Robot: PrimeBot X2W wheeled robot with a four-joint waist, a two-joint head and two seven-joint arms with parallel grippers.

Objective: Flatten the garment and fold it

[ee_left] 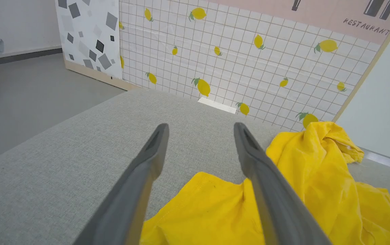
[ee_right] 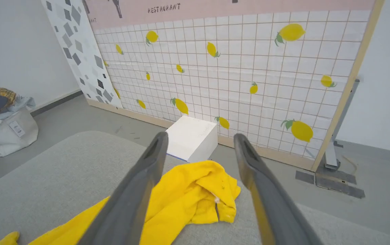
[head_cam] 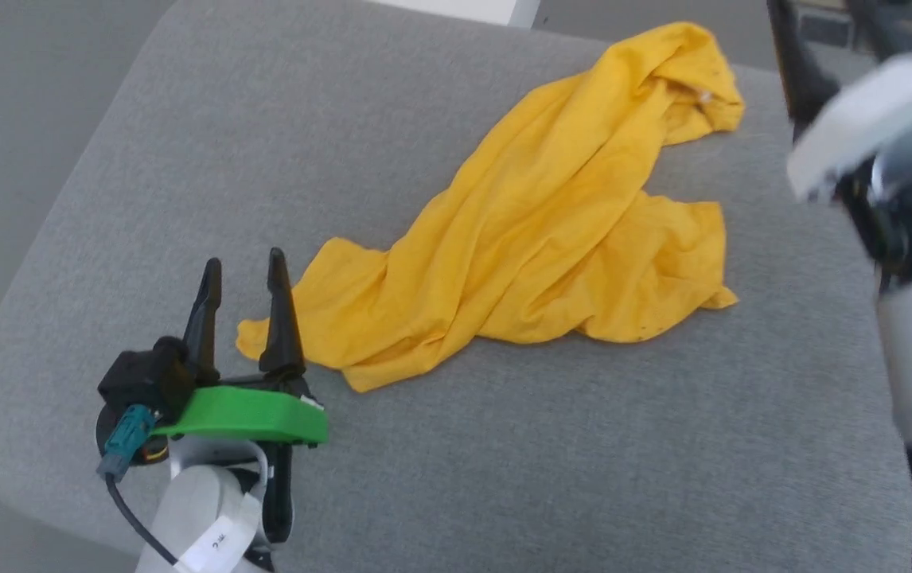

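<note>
The garment, a mustard-yellow shirt, lies crumpled in a long diagonal heap across the grey padded table, print hidden. My left gripper hovers open near the heap's near-left end, well above the table. In the left wrist view the open left gripper has the garment low between its fingers and off to the right. My right gripper is open and empty, hovering above the garment's far bunched end. The blurred pale right arm fills the head view's right edge.
The table's rounded far edge lies just beyond the garment. A white box sits on the floor behind it, before a lemon-print tiled panel on a metal stand. A bag of clothes stands at the left.
</note>
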